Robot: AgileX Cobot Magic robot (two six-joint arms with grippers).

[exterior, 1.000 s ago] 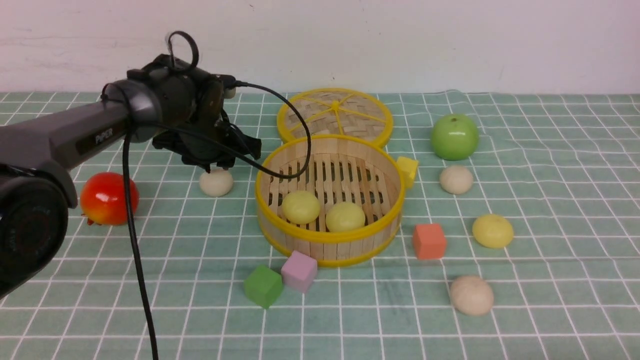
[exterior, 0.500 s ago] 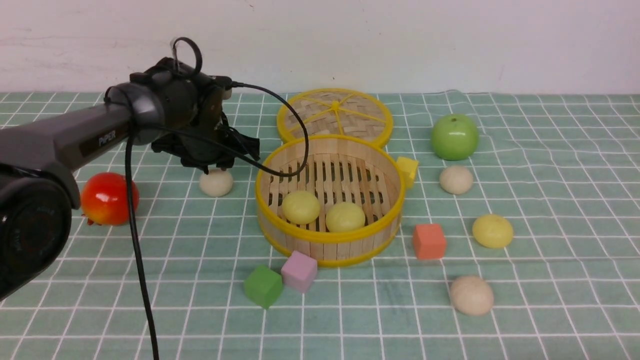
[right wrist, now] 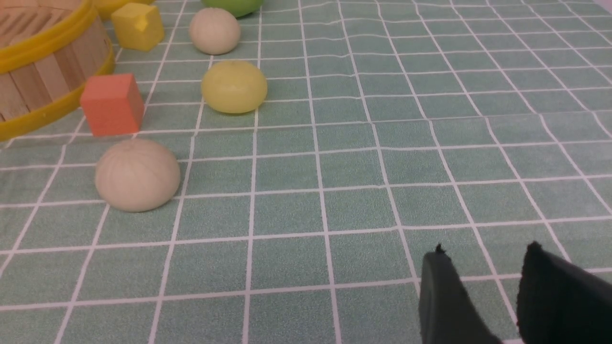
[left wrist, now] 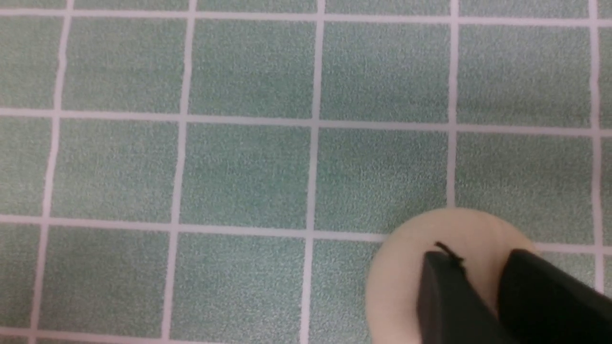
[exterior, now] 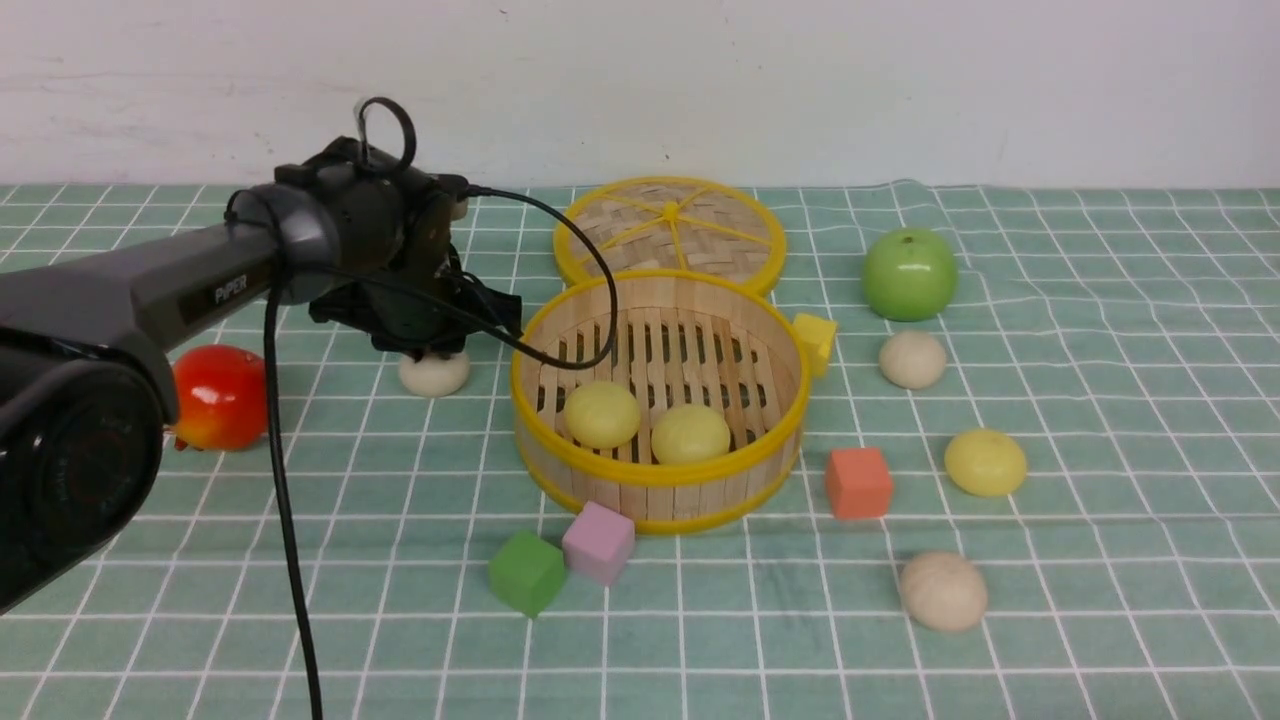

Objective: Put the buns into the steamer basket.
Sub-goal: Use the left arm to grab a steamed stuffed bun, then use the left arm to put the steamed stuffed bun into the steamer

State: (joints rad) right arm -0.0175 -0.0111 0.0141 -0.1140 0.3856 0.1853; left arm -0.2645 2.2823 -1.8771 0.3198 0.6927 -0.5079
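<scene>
I'm on the left arm, and its left gripper (exterior: 432, 352) is tilted down over the off-white dome-shaped bun (exterior: 433, 372), which sits on the green checked tablecloth (exterior: 1100, 400). In the left wrist view the two dark fingers (left wrist: 444, 296) overlap the bun's crown with a narrow strip of it showing between them. I can't tell whether they have bitten into it or are only resting at its top.

The round bamboo steamer basket with yellow rims (exterior: 655, 475) is just beside this bun, toward the robot's right. Its slatted wall stands taller than the bun. I judge the carry to be a lift, then a short crossing over the near rim. The bun is round with no long axis, so wrist angle matters little.

Two pale yellow buns (exterior: 601, 414) already lie on the front of the basket floor, and the back of the floor is bare. The arm's black cable (exterior: 590, 330) droops across the basket's rim, which I'd watch.

The red glossy fruit (exterior: 215, 396) is well clear on the other side.

The right gripper (right wrist: 485, 258) has its fingers parted over bare cloth, holding nothing. It is the nearer arm for the other three buns: beige (right wrist: 137, 174), pale yellow (right wrist: 234, 86) and off-white (right wrist: 214, 30)
</scene>
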